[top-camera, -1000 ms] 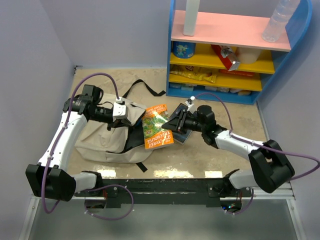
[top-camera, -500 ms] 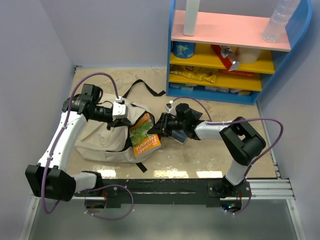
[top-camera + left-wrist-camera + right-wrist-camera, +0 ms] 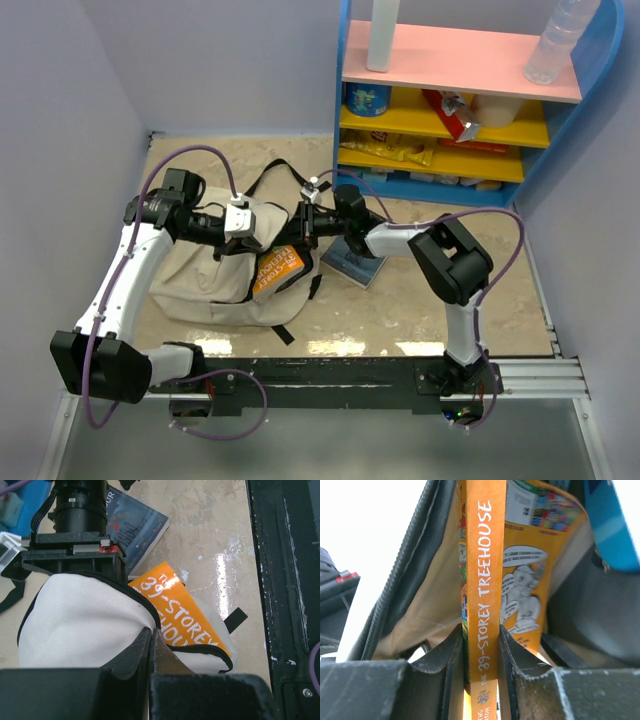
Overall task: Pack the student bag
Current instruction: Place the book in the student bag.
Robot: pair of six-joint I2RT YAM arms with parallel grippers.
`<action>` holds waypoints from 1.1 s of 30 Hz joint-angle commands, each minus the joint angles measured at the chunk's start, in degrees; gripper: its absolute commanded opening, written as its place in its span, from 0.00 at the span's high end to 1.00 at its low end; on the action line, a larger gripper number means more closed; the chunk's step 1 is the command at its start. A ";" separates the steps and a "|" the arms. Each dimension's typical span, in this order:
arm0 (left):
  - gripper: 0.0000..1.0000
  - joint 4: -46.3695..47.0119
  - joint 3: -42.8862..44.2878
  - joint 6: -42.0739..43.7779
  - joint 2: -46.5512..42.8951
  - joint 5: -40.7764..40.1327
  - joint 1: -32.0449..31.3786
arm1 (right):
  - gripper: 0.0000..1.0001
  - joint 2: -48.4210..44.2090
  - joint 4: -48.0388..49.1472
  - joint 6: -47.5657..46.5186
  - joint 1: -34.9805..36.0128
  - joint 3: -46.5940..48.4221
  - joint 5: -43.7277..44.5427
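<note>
- Cream canvas: the student bag [image 3: 205, 278] lies slumped on the beige marbled worktop [image 3: 420, 300], at about 9 o'clock from its middle. One black strap trails away toward 12 o'clock.
- The bag's zipped mouth faces 3 o'clock and gapes open.
- An orange book [image 3: 278, 268], "The 39-Storey Treehouse", sits tilted in that mouth, partly inside the bag, with one end still poking out.
- The left arm [image 3: 125, 275] curves in from 7 o'clock, over the top of the bag. Seen from the left wrist, the left jaws are pressed together on a fold of the bag's [image 3: 85, 615] cream cloth, right at the dark zipper edge. The orange cover [image 3: 180, 610] shows just beyond that edge.
- The right arm [image 3: 455, 265] reaches in from 4 o'clock toward the bag's mouth. Seen from the right wrist, the right jaws pinch the orange book's spine [image 3: 482, 580] from both sides. Tan lining and a dark zipper track surround the book.
- A dark blue book [image 3: 352, 262] lies flat on the worktop just at 3 o'clock of the bag's mouth, under the right arm.
- A blue shelf unit [image 3: 345, 120] with pink and yellow boards stands at 1 o'clock, against the far wall. A clear plastic bottle [image 3: 560, 40] stands on its top board.
</note>
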 commanded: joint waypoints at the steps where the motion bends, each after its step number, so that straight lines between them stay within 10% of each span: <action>1: 1.00 -0.19 2.01 1.66 -1.68 5.71 0.15 | 1.00 5.21 20.03 11.66 0.52 7.22 -0.57; 5: 1.00 -0.54 1.74 1.83 -2.03 5.27 0.15 | 1.00 7.51 18.39 11.09 0.52 13.27 3.29; 14: 1.00 -0.89 1.04 2.27 -2.82 5.10 0.15 | 1.00 -3.20 -19.49 -15.19 1.31 16.30 27.81; 26: 1.00 -8.44 2.89 10.96 -2.12 6.85 0.15 | 1.00 -2.07 27.76 18.18 0.17 -2.51 20.71; 33: 1.00 -8.45 2.36 11.41 -2.03 7.47 0.15 | 1.00 -5.67 46.23 25.14 1.49 -15.79 33.87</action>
